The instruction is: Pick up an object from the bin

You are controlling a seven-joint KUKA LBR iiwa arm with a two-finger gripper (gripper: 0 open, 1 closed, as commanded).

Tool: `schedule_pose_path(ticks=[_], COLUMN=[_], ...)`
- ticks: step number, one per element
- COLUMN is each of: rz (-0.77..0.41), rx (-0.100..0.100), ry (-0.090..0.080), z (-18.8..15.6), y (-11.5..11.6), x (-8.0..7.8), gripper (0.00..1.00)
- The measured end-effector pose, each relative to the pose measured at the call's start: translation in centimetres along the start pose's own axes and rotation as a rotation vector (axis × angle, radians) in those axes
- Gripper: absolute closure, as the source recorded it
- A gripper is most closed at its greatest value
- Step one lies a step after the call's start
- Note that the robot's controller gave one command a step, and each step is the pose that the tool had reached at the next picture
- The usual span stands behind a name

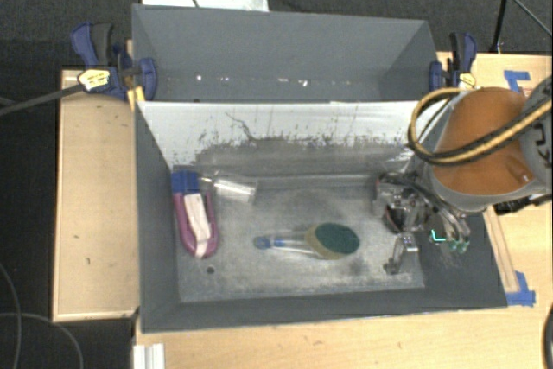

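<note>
Gripper [399, 248], its state impossible to tell, hangs at the bin's [259, 134] right wall; a green-headed brush [311, 242], probably, lies just toward the left wall, handle pointing away.

- Grey metal bin [285, 56]: quantity one, occupying the centre of the frame.
- Loose things on the bin floor: quantity three in total, one of each kind, no duplicates.
- Pink-and-white package with a blue end [195, 222]: quantity one, at the left of the bin floor.
- Clear plastic container [232, 187]: quantity one, lying on its side at the upper left of the floor, just beside the package's blue end.
- Scrubber with a round dark green head and a translucent blue handle [333, 239]: quantity one, lower centre of the floor.
</note>
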State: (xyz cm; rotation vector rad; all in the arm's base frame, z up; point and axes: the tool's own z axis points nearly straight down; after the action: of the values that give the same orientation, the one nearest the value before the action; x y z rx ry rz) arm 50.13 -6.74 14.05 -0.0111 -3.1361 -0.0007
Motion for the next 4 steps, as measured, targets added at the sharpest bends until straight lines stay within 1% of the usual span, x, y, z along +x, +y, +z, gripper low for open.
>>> schedule_pose_path(ticks=[1, 2, 3, 4], rz=[-0.054, -0.051, -0.054, 0.07], rx=[-0.003, 0.0, 0.001, -0.001], ry=[-0.004, -0.006, -0.006, -0.019], z=[6.3, 6.1, 6.1, -3.3], y=[11.7, 11.2, 11.2, 10.7], x=[1.5, 1.4, 1.3, -3.9], gripper=[0.0, 1.0, 1.0, 1.0])
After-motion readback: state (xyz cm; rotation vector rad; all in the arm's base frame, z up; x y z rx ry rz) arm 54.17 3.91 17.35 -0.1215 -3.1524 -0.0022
